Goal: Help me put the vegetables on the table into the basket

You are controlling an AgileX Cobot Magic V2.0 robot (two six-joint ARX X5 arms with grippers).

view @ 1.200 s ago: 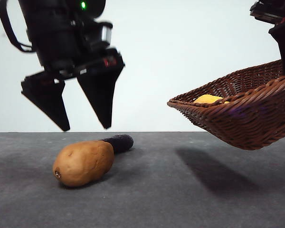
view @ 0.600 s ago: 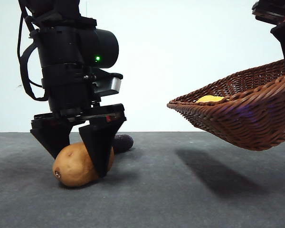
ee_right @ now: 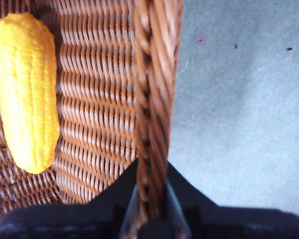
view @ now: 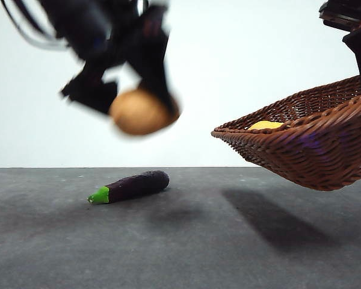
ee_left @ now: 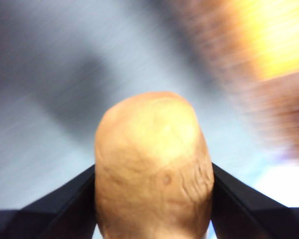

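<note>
The potato point(view: 141, 112) has left the table point(view: 186, 253) since half a second ago, now clamped between the left gripper point(ee_left: 153, 199) jaws and carried high, blurred; the eggplant point(view: 132, 186) lies uncovered below; the right gripper point(ee_right: 150, 199) pinches the basket point(view: 313, 144) rim, holding it tilted with the corn point(ee_right: 25, 89) inside; best carry the potato over the rim, lower it, then release gently.
</note>
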